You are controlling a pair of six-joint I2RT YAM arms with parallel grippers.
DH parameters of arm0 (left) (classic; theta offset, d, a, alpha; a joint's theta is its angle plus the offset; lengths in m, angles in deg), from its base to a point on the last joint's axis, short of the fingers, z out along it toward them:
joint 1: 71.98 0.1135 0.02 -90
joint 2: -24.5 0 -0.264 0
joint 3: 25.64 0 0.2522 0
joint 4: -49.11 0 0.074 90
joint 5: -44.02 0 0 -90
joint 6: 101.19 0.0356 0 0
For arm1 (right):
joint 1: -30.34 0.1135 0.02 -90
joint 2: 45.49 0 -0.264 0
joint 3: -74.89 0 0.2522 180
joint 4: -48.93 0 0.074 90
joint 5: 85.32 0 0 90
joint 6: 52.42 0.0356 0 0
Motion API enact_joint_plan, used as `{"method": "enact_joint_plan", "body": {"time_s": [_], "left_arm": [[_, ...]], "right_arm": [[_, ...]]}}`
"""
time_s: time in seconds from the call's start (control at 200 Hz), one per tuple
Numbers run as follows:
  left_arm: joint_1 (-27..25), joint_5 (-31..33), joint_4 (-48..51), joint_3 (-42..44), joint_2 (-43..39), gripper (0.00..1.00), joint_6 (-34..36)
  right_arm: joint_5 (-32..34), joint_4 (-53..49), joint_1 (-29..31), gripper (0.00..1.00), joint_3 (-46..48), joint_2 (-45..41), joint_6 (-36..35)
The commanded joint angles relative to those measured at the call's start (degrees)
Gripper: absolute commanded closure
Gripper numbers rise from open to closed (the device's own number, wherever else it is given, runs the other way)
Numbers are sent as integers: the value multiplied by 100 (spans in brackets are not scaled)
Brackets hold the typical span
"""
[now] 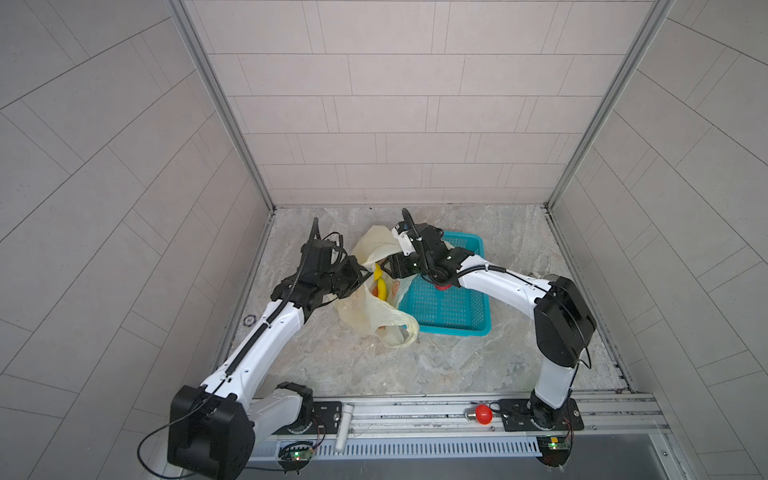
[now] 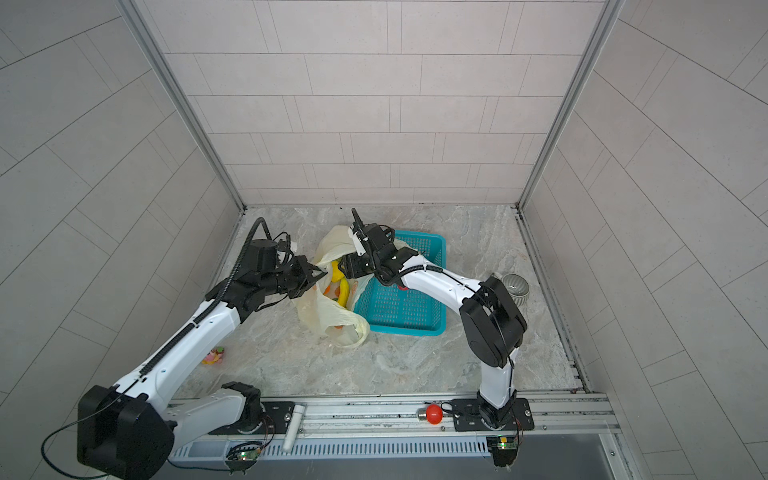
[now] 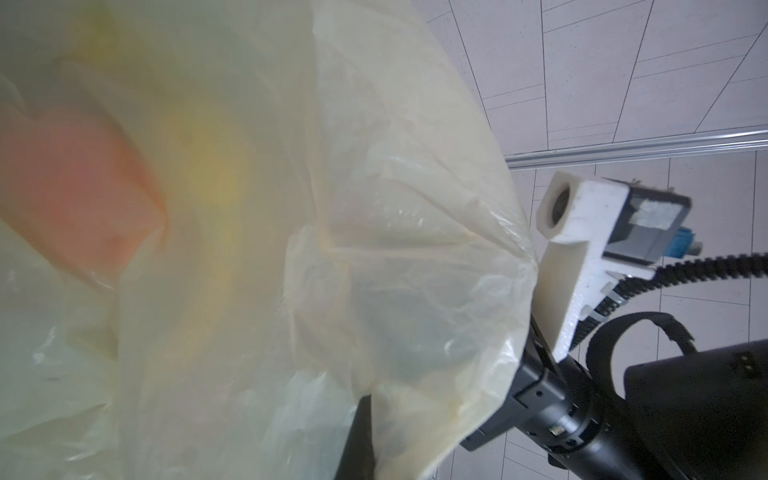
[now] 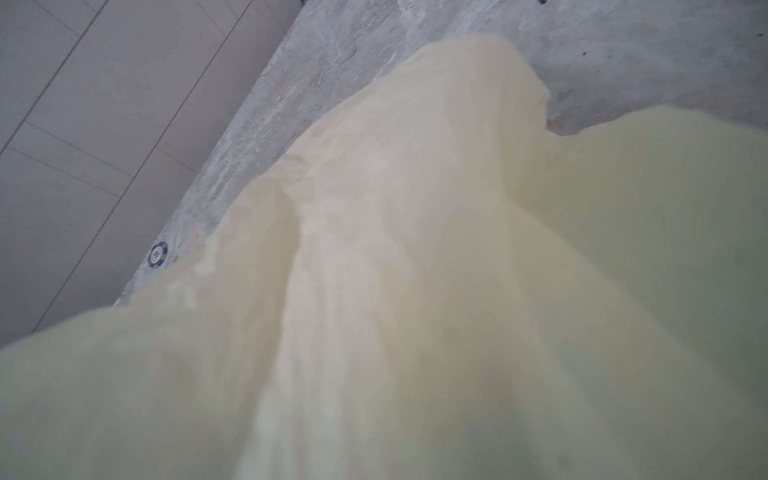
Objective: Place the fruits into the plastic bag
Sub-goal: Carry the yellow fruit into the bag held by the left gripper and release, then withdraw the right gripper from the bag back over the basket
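Note:
The cream-yellow plastic bag (image 1: pixel 361 316) lies crumpled mid-table in both top views, its mouth held up between the two arms. My left gripper (image 1: pixel 368 276) is shut on the bag's left rim; in the left wrist view the film (image 3: pixel 395 208) drapes over one dark finger (image 3: pixel 357 436). Inside the bag show a yellow banana (image 1: pixel 379 282) and an orange fruit (image 2: pixel 328 289). My right gripper (image 1: pixel 388 266) sits at the mouth's right side. Its jaws are hidden, and the bag (image 4: pixel 415 249) fills the right wrist view. A red fruit (image 1: pixel 442 286) shows in the basket under the right arm.
A teal perforated basket (image 1: pixel 453 316) stands right of the bag, touching it. A grey ribbed bowl (image 2: pixel 515 286) sits behind the right elbow. A pink-yellow toy (image 2: pixel 214 356) and a poker chip (image 1: pixel 248 320) lie at the left. A red bulb (image 1: pixel 482 414) rests on the front rail.

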Motion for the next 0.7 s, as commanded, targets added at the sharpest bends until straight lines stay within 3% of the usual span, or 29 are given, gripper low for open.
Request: {"method": "enact_joint_plan", "body": {"time_s": [0.0, 0.24, 0.41, 0.495, 0.696], "left_arm": [[-23, -21, -63, -16, -44, 100, 52], [-21, 14, -66, 5, -2, 100, 35], [-24, 23, -65, -13, 29, 100, 35], [-27, 38, -69, -4, 32, 100, 35], [-36, 49, -72, 56, 8, 100, 21]], "right_arm": [[-868, -169, -4, 34, 101, -587, -245], [-1690, -453, -4, 35, 715, -1617, -620], [-1812, -573, -324, 34, 970, -2582, -714], [-1347, -475, -805, 34, 1104, -3151, -521], [921, -408, -2322, 33, 1789, -4228, 433]]}}
